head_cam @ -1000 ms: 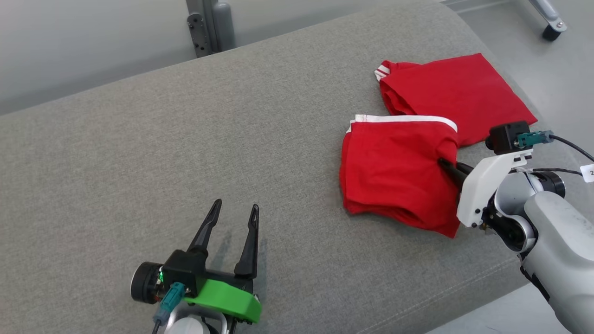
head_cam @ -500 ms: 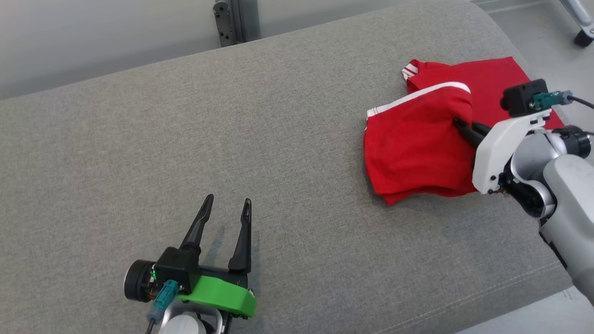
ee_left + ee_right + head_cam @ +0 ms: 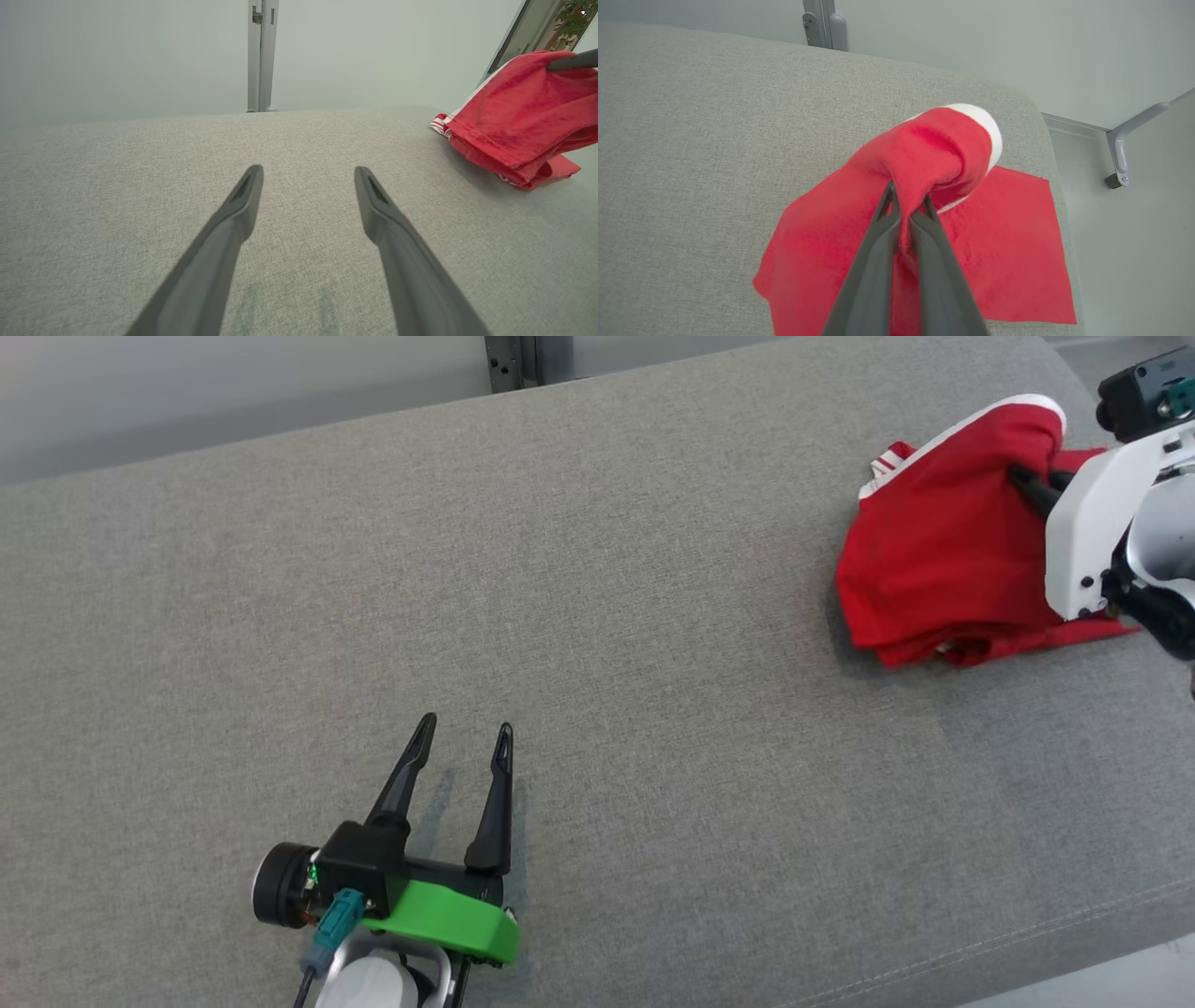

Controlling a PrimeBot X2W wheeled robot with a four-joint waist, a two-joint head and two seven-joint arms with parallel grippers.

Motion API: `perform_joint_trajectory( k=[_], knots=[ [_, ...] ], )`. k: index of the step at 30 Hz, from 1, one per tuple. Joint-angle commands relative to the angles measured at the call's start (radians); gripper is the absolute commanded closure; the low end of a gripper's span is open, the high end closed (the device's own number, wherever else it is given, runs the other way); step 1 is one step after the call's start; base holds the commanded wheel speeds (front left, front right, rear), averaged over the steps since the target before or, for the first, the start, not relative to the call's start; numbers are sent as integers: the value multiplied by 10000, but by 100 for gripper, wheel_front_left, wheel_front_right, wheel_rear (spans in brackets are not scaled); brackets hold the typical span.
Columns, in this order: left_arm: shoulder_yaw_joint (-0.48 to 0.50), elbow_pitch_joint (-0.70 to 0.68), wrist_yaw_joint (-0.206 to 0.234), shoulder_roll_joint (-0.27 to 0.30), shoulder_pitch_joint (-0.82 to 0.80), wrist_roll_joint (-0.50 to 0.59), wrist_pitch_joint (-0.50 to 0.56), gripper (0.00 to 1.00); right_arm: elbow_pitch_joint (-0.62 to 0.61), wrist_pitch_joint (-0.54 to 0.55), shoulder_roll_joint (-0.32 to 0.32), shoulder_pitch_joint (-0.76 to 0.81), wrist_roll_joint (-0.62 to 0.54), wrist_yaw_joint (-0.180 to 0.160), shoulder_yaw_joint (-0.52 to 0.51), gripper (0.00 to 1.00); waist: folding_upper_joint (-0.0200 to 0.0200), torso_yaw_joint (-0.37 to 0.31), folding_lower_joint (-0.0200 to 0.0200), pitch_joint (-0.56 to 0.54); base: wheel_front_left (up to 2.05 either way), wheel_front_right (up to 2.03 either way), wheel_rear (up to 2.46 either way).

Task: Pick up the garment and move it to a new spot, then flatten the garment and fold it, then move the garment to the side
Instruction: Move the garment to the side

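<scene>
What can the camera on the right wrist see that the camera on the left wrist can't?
Right wrist view: both fingers of the right gripper shut on a bunched fold of the red garment, plus a metal leg on the floor. Left wrist view: the left gripper, open above the cushion, and green leaves in the corner. Both: the garment, the cushion and the gray post behind it.

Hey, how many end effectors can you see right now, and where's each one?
2. The left end effector is open over the grey cushion, lower left in the head view; the right end effector is shut on the red garment near the cushion's right end.
</scene>
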Motion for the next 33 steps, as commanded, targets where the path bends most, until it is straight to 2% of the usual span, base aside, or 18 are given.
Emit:
perform_joint_trajectory(
  k=[1, 7, 20, 27, 33],
  knots=[
    [-1, -11, -19, 71, -198, 105, -2, 0, 70, -64, -48, -263, 122, 0, -84, 100, -1, 211, 0, 217, 0, 0, 0],
    [-37, -8, -66, 94, -372, 181, -1, 0, 524, -106, -226, -720, 376, 0, 25, 100, -1, 563, 0, 518, 0, 0, 0],
    [-115, -149, -101, 75, -576, 196, -1, 0, 1669, 260, -1789, -300, 1056, 0, 38, 100, -1, 1218, 0, 1073, 0, 0, 0],
    [-91, -218, -98, 98, -647, 237, -1, 0, 2133, -230, -2262, -346, 414, -2, 209, 100, -1, 1297, 0, 1291, 0, 0, 0],
    [-152, -188, -120, 106, -767, 300, -1, 0, 2697, -1049, -2114, -542, -431, -2, 374, 100, -1, 1325, 0, 1487, 0, 0, 0]
  ],
)
